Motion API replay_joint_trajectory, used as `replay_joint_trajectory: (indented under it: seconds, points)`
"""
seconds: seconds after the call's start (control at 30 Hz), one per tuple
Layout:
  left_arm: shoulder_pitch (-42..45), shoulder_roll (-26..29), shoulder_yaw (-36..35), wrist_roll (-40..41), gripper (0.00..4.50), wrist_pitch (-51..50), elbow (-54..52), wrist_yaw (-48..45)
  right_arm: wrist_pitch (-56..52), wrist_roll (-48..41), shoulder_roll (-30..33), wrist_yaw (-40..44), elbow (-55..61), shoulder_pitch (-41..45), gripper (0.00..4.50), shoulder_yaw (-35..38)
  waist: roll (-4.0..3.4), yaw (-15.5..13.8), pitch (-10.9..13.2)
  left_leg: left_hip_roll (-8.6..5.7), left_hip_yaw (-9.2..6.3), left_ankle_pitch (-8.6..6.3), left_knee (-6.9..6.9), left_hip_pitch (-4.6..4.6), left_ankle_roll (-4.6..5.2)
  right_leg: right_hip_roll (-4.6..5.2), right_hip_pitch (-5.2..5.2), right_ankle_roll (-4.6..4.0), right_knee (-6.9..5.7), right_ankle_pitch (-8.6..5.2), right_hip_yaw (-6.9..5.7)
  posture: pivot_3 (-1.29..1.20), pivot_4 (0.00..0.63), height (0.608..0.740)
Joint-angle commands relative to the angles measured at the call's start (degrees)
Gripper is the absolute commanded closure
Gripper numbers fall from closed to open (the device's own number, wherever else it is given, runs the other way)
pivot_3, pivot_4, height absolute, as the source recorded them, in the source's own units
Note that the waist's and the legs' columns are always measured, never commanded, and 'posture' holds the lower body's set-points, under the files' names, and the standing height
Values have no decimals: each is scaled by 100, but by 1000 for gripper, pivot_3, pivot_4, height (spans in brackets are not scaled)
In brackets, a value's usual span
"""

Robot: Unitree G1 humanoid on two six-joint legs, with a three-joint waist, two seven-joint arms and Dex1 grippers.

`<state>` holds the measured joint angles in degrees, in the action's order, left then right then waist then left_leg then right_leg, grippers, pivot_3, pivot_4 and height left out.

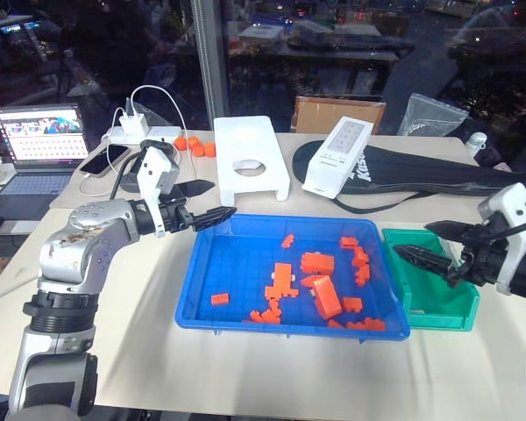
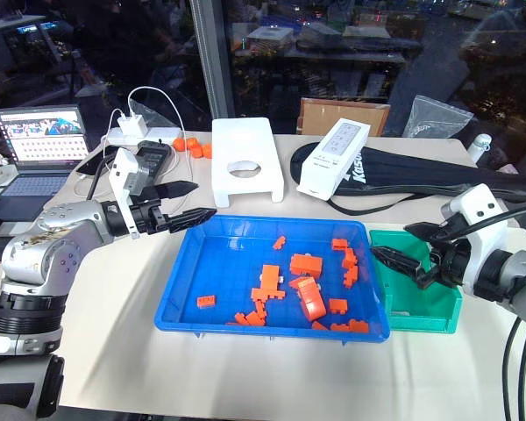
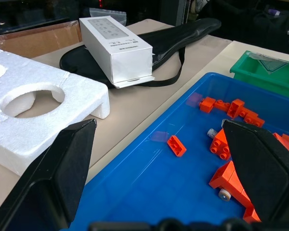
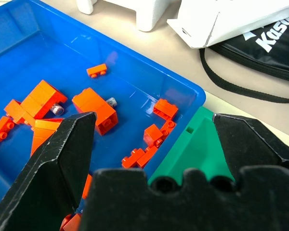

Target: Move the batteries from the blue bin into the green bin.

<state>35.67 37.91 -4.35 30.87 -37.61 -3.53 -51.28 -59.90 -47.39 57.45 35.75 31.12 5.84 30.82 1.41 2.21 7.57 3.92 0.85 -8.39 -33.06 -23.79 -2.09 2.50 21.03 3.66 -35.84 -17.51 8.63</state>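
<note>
Because the batteries (image 4: pixel 57 109) are wedged among orange bricks (image 1: pixel 326 296) in the blue bin (image 1: pixel 289 329), with little more than their grey ends seen, a brick could be pinched along with one or instead of one. A slim round cylinder could also be rolled away or squeezed out if caught off-centre. The right gripper (image 1: pixel 415 239) is held with its fingers spread wide and nothing between them, above the edge where the green bin (image 1: pixel 438 311) stands just beside the blue bin. The two batteries that can be made out lie beyond and below those fingers, against the larger bricks. Farther off, the left gripper (image 1: pixel 221 199) is likewise held wide and empty over the blue bin's far corner. The batteries lie ahead of and below its fingers, well apart from the tips.
</note>
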Motion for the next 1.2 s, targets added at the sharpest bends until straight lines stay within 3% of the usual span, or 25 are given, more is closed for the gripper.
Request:
replay_joint_trajectory:
  seconds: [0.03, 0.27, 0.43, 0.57, 0.77, 0.93, 1.2]
  points:
    - [410, 7, 11, 13, 0, 117, 86, -205, 23, 43, 216, 34, 190, -48, 34, 320, 0, -1, 0, 0, 0, 0, 0, 0, 0, 0, 0, 0, 0, 0, 0, 0, 150, 731]
    - [1114, 159, 907, 100, 0, 202, 101, -1865, -1284, -839, 1004, 167, 1235, -370, 34, 640, -21, -103, -9, -5, -11, 1, -13, -8, -2, 1, -6, 1, 1, -1, -11, 0, 150, 731]
    - [1130, 520, 1439, -147, 0, 371, 24, -2747, -1791, -1613, 982, -241, 1648, -293, 34, 429, -21, -60, -9, -3, -17, 2, -4, -4, -1, -3, -4, -8, -6, -3, -12, 0, 150, 731]
    - [956, 815, 1631, -275, 0, 599, -115, -3303, -1908, -1479, 336, -1237, 1575, 240, 34, -722, 3, 24, -14, -2, -24, 2, -14, -4, -1, -3, -6, 1, -6, -8, -17, 0, 150, 731]
    - [559, 1158, 1574, -520, 0, 857, -300, -3420, -2460, -988, -1366, -2753, 934, 1436, 34, -1950, -8, 44, -14, -5, -44, 2, -21, -14, 0, -9, 4, -9, -18, -6, -21, 0, 150, 731]
    - [259, 1377, 1417, -401, 0, 694, -669, -3385, -2837, -605, -2215, -3243, 650, 1790, 34, -2390, -12, 7, -15, -4, -54, 3, -22, -36, 1, -8, 16, -32, -21, 2, -38, 0, 150, 731]
    - [123, 1496, 1272, -382, 0, 608, -804, -3263, -3260, -308, -2855, -3378, 620, 1914, 34, -2753, -14, 6, -17, -3, -65, 4, -27, -40, 3, -9, 15, -32, -29, 0, -51, 0, 150, 731]
